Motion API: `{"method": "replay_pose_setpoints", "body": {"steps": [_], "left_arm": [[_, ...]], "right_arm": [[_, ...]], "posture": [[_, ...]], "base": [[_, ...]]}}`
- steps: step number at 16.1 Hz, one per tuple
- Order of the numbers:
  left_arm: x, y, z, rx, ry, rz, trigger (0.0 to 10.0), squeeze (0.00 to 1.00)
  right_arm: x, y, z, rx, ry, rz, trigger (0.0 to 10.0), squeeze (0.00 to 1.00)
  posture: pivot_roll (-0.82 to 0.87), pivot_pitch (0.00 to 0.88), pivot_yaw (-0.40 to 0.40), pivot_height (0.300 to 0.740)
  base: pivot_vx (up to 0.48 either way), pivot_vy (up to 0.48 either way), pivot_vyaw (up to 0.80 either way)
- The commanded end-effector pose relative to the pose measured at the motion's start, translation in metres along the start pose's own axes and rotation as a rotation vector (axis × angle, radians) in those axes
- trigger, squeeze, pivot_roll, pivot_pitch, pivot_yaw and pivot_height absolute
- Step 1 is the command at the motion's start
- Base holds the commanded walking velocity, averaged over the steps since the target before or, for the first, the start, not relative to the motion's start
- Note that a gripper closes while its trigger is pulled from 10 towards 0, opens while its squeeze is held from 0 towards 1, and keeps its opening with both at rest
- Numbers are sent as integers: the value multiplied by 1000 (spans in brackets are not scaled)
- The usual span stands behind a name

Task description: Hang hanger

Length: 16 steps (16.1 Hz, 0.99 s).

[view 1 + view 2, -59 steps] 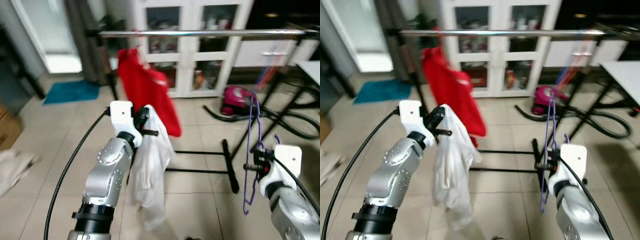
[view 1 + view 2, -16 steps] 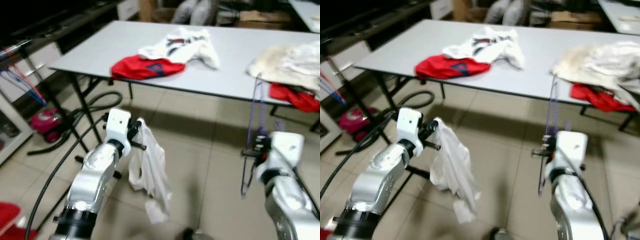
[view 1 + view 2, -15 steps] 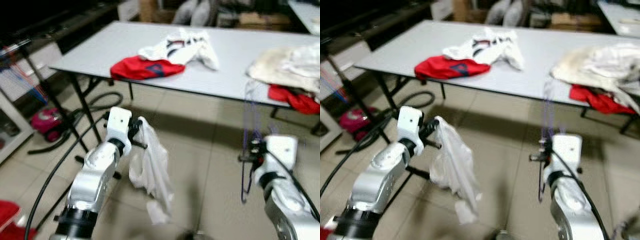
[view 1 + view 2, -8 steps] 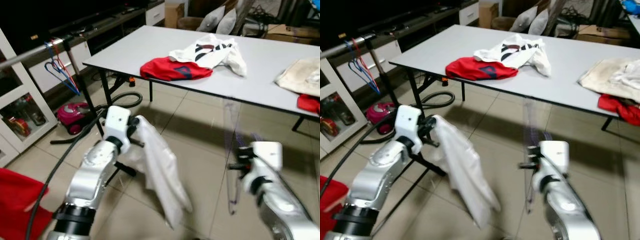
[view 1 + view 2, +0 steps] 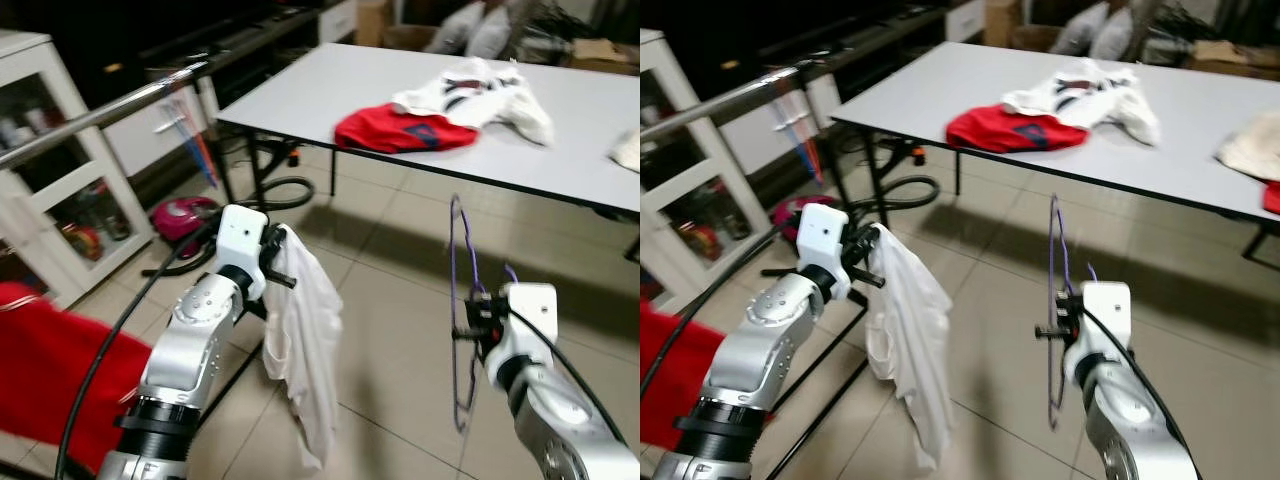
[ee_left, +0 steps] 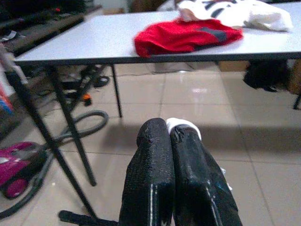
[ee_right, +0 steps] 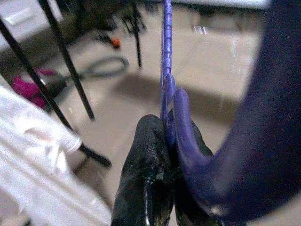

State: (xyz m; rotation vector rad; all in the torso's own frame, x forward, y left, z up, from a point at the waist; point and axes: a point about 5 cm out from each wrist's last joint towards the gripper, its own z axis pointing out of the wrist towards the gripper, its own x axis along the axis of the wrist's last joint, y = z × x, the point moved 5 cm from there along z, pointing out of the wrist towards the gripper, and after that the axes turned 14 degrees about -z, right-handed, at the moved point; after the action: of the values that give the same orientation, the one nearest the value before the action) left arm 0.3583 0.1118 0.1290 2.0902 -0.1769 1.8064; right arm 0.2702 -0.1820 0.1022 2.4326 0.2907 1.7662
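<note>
My right gripper (image 5: 466, 322) is shut on a thin purple wire hanger (image 5: 456, 262), which stands upright over the tiled floor at the right. The right wrist view shows the black fingertips (image 7: 149, 141) pinched on the purple hanger (image 7: 167, 84). At chest height in the middle left, my left gripper (image 5: 276, 262) is shut on a white garment (image 5: 305, 350) that hangs limp below it. A bit of the white garment (image 6: 184, 125) peeks past the closed fingers. A silver clothes rail (image 5: 110, 112) runs along the far left, with a red garment (image 5: 50, 370) low beside it.
A grey table (image 5: 300, 95) stands ahead with a red shirt (image 5: 405, 130) and a white shirt (image 5: 480, 85) on it. A pink vacuum (image 5: 185, 215) with black hose lies by the rail's stand. A white glass-door cabinet (image 5: 60, 220) is at the left. Coloured hangers (image 5: 195, 150) dangle from the rail.
The camera has swung left, bringing the rail, cabinet and red garment further into view. The white garment has swung back to hang straight down. Both grips are unchanged.
</note>
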Motion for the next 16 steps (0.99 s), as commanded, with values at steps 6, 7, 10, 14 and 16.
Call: {"method": "replay_pose_setpoints", "body": {"steps": [6, 7, 10, 14, 16], "left_arm": [[19, 8, 8, -39, 60, -9, 10000, 0], [20, 8, 9, -42, 63, -9, 10000, 0], [27, 15, 13, -73, 82, -11, 10000, 0], [34, 24, 16, -118, 100, -16, 10000, 0], [39, 29, 17, -138, 113, -9, 10000, 0]], "right_arm": [[27, 15, -7, 41, 124, -95, 10000, 0], [25, 17, -8, 45, 120, -104, 10000, 0], [30, 24, -11, 48, 137, -129, 10000, 0], [29, 20, -18, 94, 140, -157, 10000, 0], [31, 17, -25, 149, 158, -197, 10000, 0]], "posture": [[-37, 0, 93, 740], [-40, 0, 93, 740], [-50, 0, 97, 740], [-55, 0, 97, 740], [-60, 0, 96, 740]], "base": [[343, 0, 0], [405, 0, 0], [401, 0, -779], [400, 0, -800], [401, 0, -625]]}}
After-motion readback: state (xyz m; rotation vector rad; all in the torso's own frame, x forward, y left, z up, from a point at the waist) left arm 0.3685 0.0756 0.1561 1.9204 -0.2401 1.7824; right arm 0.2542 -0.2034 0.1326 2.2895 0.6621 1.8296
